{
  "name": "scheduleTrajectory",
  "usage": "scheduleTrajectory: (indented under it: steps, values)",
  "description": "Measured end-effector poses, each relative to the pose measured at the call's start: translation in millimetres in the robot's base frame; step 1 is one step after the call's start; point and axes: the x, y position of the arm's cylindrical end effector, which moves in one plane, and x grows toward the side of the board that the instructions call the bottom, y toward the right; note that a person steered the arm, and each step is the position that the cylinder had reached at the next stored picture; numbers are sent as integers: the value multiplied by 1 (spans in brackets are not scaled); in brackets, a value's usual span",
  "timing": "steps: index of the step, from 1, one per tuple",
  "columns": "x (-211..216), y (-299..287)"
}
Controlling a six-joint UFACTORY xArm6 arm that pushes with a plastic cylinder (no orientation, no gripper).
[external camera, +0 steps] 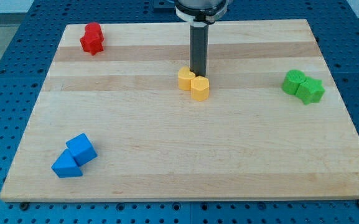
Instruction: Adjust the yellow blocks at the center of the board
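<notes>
Two yellow blocks sit touching near the board's centre: a rounded yellow block (186, 79) on the view's left and a yellow pentagon-like block (200, 88) on the view's right, slightly lower. My tip (198, 74) stands right behind them, at the seam between the two, touching or almost touching their top edges. The dark rod rises straight up from there to the arm at the view's top.
Two red blocks (93, 38) lie together at the top left. Two green blocks (303, 86) lie at the right. A blue cube (81, 149) and a blue triangle (66, 166) lie at the bottom left. The wooden board (185, 155) has blue pegboard around it.
</notes>
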Motion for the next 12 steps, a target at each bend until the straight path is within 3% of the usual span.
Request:
scheduleTrajectory:
  steps: [4,5,9,10,12]
  values:
    - [17,38]
    - [55,31]
    - [89,-5]
    - [85,22]
    - [54,25]
